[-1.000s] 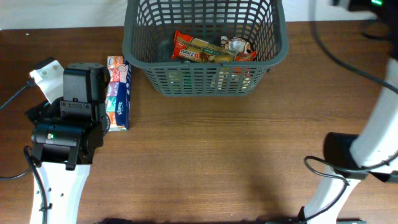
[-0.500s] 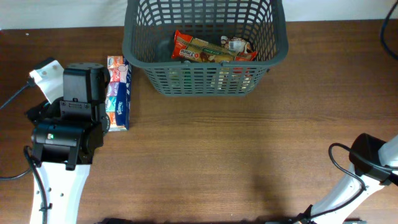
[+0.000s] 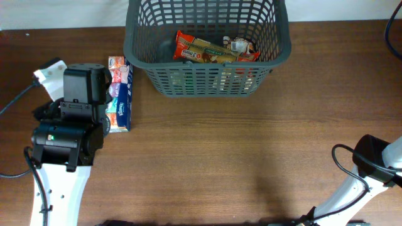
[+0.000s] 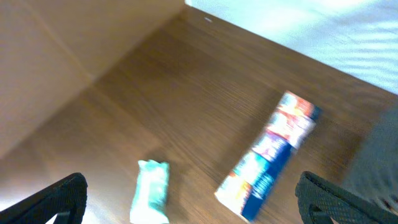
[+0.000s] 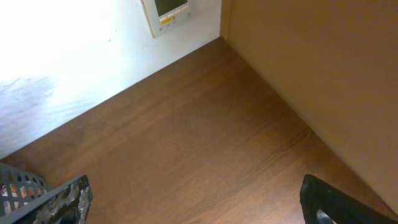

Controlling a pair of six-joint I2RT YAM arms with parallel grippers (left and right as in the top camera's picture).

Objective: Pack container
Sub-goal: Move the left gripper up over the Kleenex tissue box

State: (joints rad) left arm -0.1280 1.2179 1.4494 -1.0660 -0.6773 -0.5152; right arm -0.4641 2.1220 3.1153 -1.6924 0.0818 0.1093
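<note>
The container (image 3: 207,44), a large dark grey lattice basket, stands at the back middle of the table with several snack packets (image 3: 213,49) inside. In the overhead view my left arm (image 3: 69,125) is at the left, its wrist covering the fingers. The left wrist view shows my left gripper (image 4: 199,208) open above the wood. Below it are a blurred teal-white packet (image 4: 152,190) and a blue multicoloured tissue pack (image 4: 270,155), neither touched. My right gripper (image 5: 199,205) is open over bare wood, and a corner of the container (image 5: 18,186) shows at its left.
The tissue pack (image 3: 119,94) lies lengthwise between my left arm and the container. The white piece at the far left is part of my left gripper. My right arm (image 3: 377,164) is folded at the lower right edge. A white wall panel (image 5: 168,12) hangs behind the table's back right corner.
My right arm has drawn back from the upper right edge to the lower right corner. My left arm has barely shifted. Both grippers stay open.
</note>
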